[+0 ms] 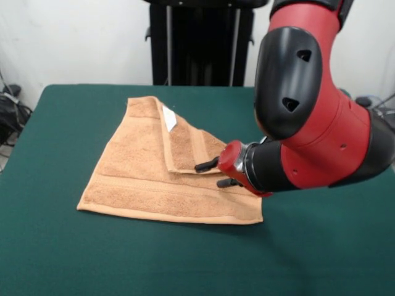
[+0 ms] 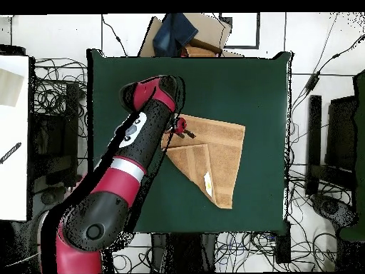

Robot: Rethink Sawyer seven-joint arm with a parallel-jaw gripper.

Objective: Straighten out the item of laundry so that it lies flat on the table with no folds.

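The soft, limp terry towel point(image 1: 154, 179) lay mid-table point(image 1: 62, 259) with one corner folded over; the jaws point(image 1: 213, 174) stood open by that flap's edge, short of its tip, the suitable grasp point.

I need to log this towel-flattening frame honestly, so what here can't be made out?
- Gripper: front view leaves unclear whether its fingers pinch the towel or rest on it; overhead, it shows beside the arm.
- White tag: print too small in both views.
- Folded flap's underside: hidden.
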